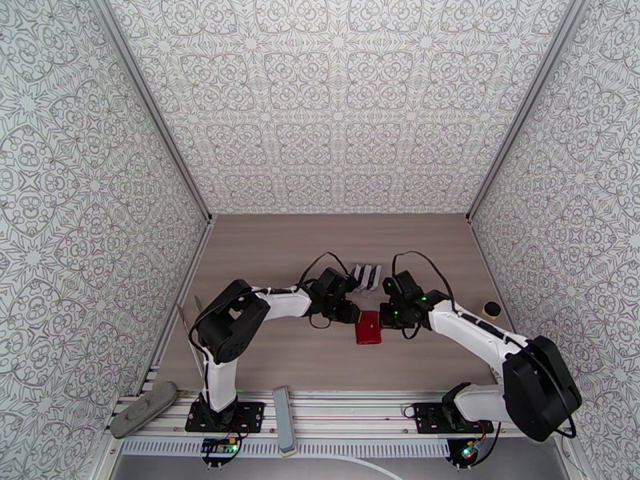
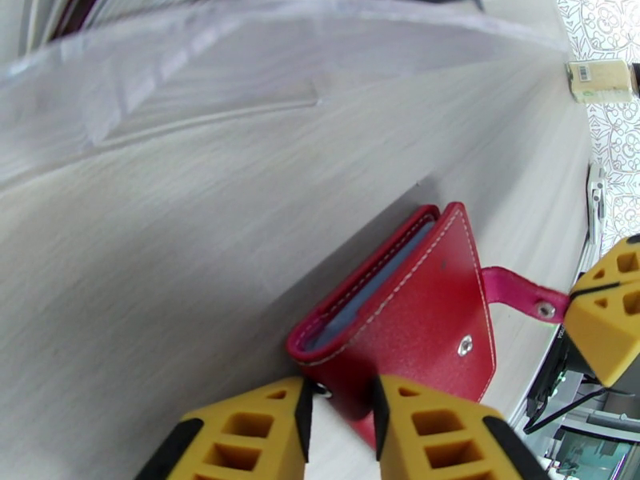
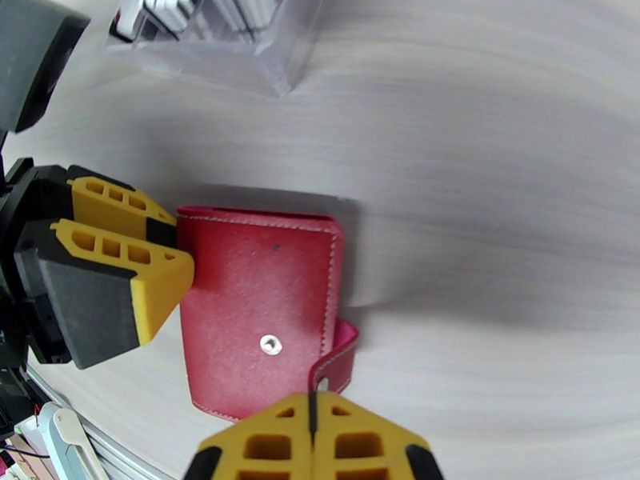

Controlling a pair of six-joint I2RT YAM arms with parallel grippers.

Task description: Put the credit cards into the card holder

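The card holder [image 1: 369,327], a small red wallet, lies folded on the table between both arms. My left gripper [image 2: 340,414] is shut on its back left corner, one yellow finger [image 2: 248,434] on each side; a pale bluish inside [image 2: 376,282] shows in the slightly gaping fold. The snap tab [image 2: 520,290] stretches out to my right gripper [image 3: 312,430], whose fingers are shut together on the tab's tip [image 3: 330,376]. The credit cards [image 1: 366,276] stand upright in a clear rack just behind the wallet, also at the top left of the right wrist view [image 3: 172,8].
A small pale cylinder [image 1: 490,308] stands by the right wall. Two grey bars [image 1: 144,410] [image 1: 284,420] rest on the front rail near the left arm's base. Patterned walls close in the table on three sides.
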